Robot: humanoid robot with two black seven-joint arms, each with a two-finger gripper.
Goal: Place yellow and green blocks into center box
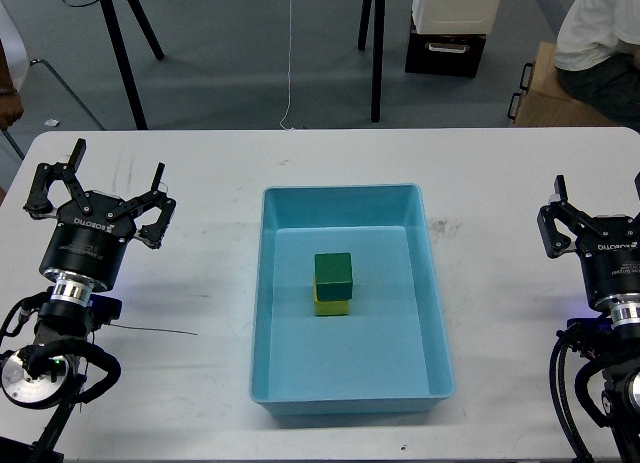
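Green block [333, 268] seemingly atop yellow block [329, 305]

Two black arms. Left gripper [98, 181]: black linkage fingers [72, 161], white brand lettering on cylindrical body, silver wrist ring, looping black cables. Right gripper [598, 205]: matching black body, white lettering, silver ring, black cables.

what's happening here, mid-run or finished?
Looks finished. The small dark green cube sits stacked on the small bright yellow cube, both inside the large shallow light blue plastic tray at the table's centre. Neither arm is handling anything: the left gripper is open and empty to the tray's left, the right gripper empty on its right.
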